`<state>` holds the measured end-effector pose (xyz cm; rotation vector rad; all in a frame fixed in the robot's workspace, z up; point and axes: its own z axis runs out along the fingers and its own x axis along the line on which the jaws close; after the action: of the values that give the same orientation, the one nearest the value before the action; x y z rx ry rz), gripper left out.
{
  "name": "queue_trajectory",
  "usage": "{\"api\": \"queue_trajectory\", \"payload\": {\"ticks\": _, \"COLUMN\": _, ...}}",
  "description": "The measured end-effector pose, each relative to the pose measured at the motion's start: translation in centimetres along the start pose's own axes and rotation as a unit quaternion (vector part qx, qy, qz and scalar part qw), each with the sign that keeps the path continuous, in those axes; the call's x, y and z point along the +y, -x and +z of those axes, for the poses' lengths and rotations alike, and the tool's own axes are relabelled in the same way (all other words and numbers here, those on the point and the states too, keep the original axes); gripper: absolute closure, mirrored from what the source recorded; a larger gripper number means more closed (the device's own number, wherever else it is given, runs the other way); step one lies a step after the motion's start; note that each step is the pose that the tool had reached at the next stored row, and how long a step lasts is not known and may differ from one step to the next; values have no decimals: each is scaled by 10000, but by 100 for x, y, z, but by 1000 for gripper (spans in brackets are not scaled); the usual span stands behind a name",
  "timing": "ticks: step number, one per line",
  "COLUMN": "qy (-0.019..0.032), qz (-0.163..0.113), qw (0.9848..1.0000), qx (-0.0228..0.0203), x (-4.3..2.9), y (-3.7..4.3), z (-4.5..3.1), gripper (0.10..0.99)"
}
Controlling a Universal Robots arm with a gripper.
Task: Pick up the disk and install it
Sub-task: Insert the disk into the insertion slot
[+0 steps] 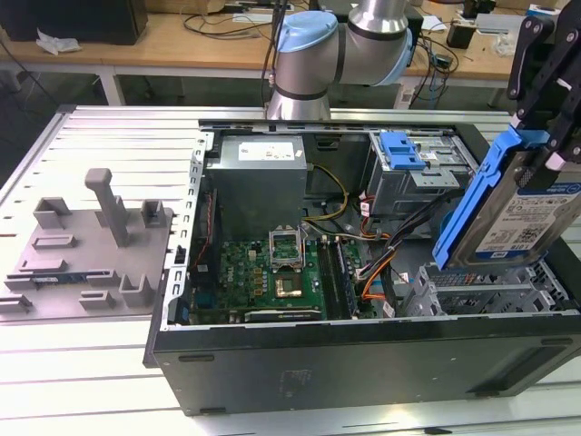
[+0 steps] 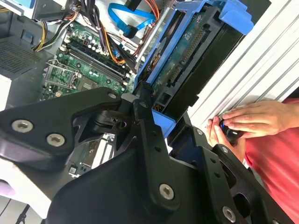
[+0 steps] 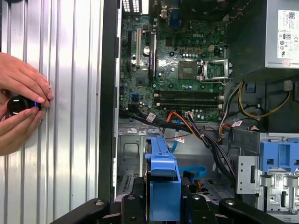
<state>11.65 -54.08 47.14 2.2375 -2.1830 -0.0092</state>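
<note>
Hanging tilted above the cage [image 1: 490, 295] at the exterior view's right end of the open case [image 1: 363, 363], the disk [image 1: 531, 213] is pinched by the gripper [image 1: 545, 150]. The case lies on a ribbed metal table [image 1: 118, 136], a grey fixture [image 1: 91, 245] beside it. Hands [image 3: 23, 81] cup a black knob [image 3: 19, 103] on the table; benches [image 1: 182, 41] stand behind

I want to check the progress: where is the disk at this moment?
At the exterior view's right, the disk is held tilted in the gripper, over the grey metal drive cage at that end of the open computer case.
</note>
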Motion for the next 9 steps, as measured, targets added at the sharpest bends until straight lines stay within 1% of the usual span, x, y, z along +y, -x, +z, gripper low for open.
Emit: {"api": "queue_trajectory", "payload": {"ticks": 9, "qy": 0, "qz": 0, "qw": 10000, "qx": 0, "x": -4, "y": -11, "z": 31, "gripper": 722}}
